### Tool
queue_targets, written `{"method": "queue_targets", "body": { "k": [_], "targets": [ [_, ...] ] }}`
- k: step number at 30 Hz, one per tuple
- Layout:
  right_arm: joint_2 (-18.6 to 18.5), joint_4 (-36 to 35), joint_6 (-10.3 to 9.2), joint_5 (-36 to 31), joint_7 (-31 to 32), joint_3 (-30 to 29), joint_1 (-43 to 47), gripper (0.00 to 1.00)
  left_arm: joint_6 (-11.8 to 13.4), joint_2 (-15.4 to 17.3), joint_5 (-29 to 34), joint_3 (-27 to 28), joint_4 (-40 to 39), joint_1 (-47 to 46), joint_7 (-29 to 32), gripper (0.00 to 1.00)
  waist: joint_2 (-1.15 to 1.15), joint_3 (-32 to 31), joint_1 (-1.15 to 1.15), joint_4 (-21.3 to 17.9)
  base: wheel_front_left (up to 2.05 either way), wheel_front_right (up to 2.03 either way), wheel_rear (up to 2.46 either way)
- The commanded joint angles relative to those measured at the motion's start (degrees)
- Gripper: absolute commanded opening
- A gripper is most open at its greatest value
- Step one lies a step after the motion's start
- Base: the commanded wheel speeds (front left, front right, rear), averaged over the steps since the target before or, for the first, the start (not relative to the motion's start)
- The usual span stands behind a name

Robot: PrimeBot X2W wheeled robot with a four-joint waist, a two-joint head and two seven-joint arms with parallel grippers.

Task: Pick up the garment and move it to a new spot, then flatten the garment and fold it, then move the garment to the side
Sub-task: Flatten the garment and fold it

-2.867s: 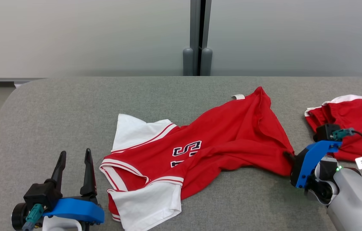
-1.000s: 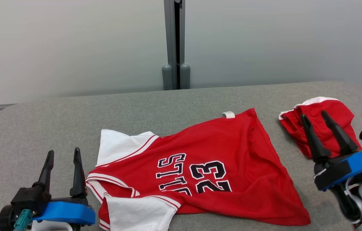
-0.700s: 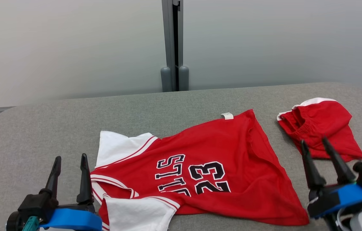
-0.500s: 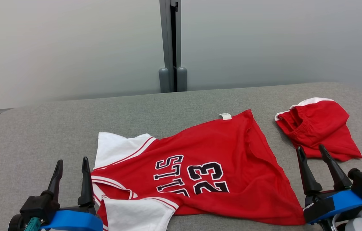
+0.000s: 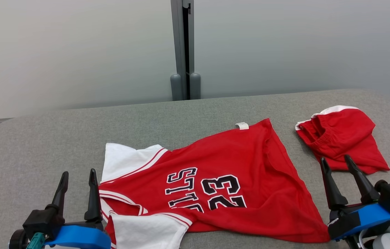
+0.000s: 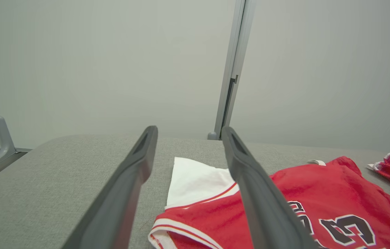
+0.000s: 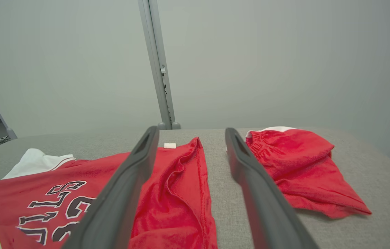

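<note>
The garment [image 5: 236, 180] is a red jersey with white sleeves and black "23" lettering, spread across the grey table [image 5: 60, 138], neck end toward me on the left, hem at the right. It also appears in the left wrist view as the garment [image 6: 285, 207] and in the right wrist view as the garment [image 7: 77, 193]. My left gripper [image 5: 79, 174] stands open just left of the sleeves, empty. My right gripper [image 5: 335, 160] is open too, empty, between the jersey's hem corner and the red shorts.
Red shorts [image 5: 343, 138] with a white waistband lie crumpled at the table's right end, also seen as shorts [image 7: 295, 162]. A grey post [image 5: 183, 48] stands against the wall behind the table. Bare table surface stretches along the back and left.
The right gripper let go of the jersey's hem corner, pulled back toward me and came to rest at lower right. The jersey now lies spread out with its number showing. The camera shifted.
</note>
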Motion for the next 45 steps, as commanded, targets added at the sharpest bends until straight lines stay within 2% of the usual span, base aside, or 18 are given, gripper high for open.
{"method": "queue_targets", "body": {
  "k": [1,6,10,13,17,21,25,33,38,45],
  "targets": [
    [-0.2,0.1,0.01,-0.2,-0.3,0.0,-0.2,1.00,-0.3,0.3,0.3,0.1,0.1,-0.7,-0.2,1.00,0.00,0.0,0.00,0.1,0.00,0.00,0.00],
    [-1.8,-3.0,0.01,0.5,-0.3,-2.2,0.4,1.00,-0.5,1.7,1.2,-1.4,-2.7,0.5,-0.2,1.00,0.00,0.0,0.00,0.1,0.00,0.00,0.00],
    [-5.5,-3.0,0.01,1.8,2.0,-3.5,3.5,1.00,-0.4,3.6,1.0,-1.1,-6.7,3.7,1.5,1.00,0.00,0.0,0.00,0.4,0.00,0.00,0.00],
    [-7.5,-2.2,0.01,4.0,8.5,-2.9,6.1,1.00,-0.5,4.3,-1.1,-1.9,-9.1,6.5,8.5,1.00,0.00,0.2,0.00,0.7,0.00,0.00,0.00],
    [-9.5,-2.8,0.01,7.3,18.5,0.9,10.3,1.00,-0.4,5.3,-5.6,-3.4,-12.5,9.8,19.8,1.00,0.00,0.9,0.00,1.1,0.00,0.00,0.00],
    [-10.0,-2.0,0.01,10.5,24.4,3.6,12.4,1.00,-0.4,6.1,-9.2,-4.2,-14.6,12.3,27.9,1.00,0.00,1.8,0.00,1.3,0.00,0.00,0.00],
    [-9.2,-0.1,0.01,11.6,25.7,5.8,10.7,1.00,-0.4,7.0,-12.1,-5.7,-16.3,13.5,34.8,1.00,0.00,2.8,0.00,1.4,0.00,0.00,0.00],
    [-7.5,5.8,0.01,10.7,24.7,7.6,6.1,1.00,-0.4,8.5,-16.2,-9.5,-17.8,14.9,44.6,1.00,0.00,3.9,0.00,1.7,0.00,0.00,0.00],
    [-6.9,8.8,0.01,10.3,24.6,8.2,4.2,1.00,-0.4,8.9,-16.9,-11.0,-15.8,13.9,47.2,1.00,0.00,4.4,0.00,2.0,0.00,0.00,0.00],
    [-6.8,10.0,0.01,11.5,24.0,10.9,2.4,1.00,-0.4,9.6,-18.9,-13.3,-11.3,10.8,44.2,1.00,0.00,5.1,0.00,1.8,0.00,0.00,0.00]
  ]
}}
